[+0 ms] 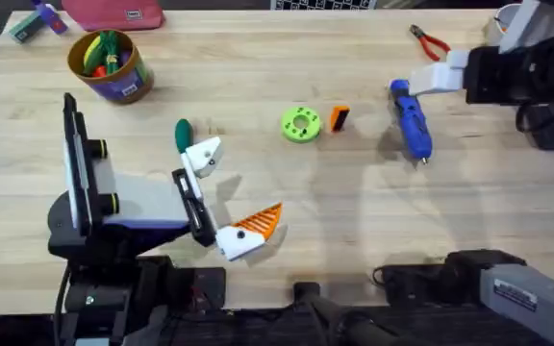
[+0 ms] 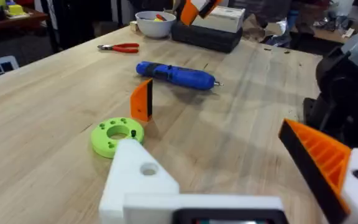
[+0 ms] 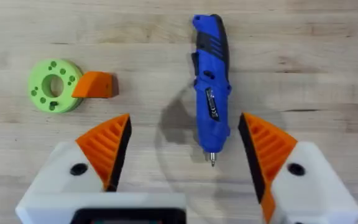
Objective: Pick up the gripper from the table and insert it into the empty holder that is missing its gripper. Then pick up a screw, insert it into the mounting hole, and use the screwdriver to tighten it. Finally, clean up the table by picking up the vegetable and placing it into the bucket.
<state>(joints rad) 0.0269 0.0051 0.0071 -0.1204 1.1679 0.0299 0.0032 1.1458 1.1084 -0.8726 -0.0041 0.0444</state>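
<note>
The loose orange gripper (image 1: 339,117) (image 2: 142,99) (image 3: 95,85) stands on the table beside a lime-green ring (image 1: 301,124). My left gripper (image 1: 231,190) (image 2: 229,162) is open. One of its fingers is the bare white holder (image 1: 203,154) (image 2: 135,180); the other carries an orange tip. The dark green vegetable (image 1: 182,133) lies just behind the holder. The blue screwdriver (image 1: 411,117) (image 3: 210,81) lies to the right, bit toward the front. My right gripper (image 1: 429,82) (image 3: 185,132) hovers open over the screwdriver, holding nothing. The yellow-brown bucket (image 1: 111,65) stands at the back left.
Red-handled pliers (image 1: 429,41) (image 2: 120,47) lie at the back right, with a white bowl (image 2: 155,23) beyond them. A red pouch (image 1: 113,12) sits behind the bucket. The bucket holds colourful toy pieces. Bare wood stretches across the table's middle and front right.
</note>
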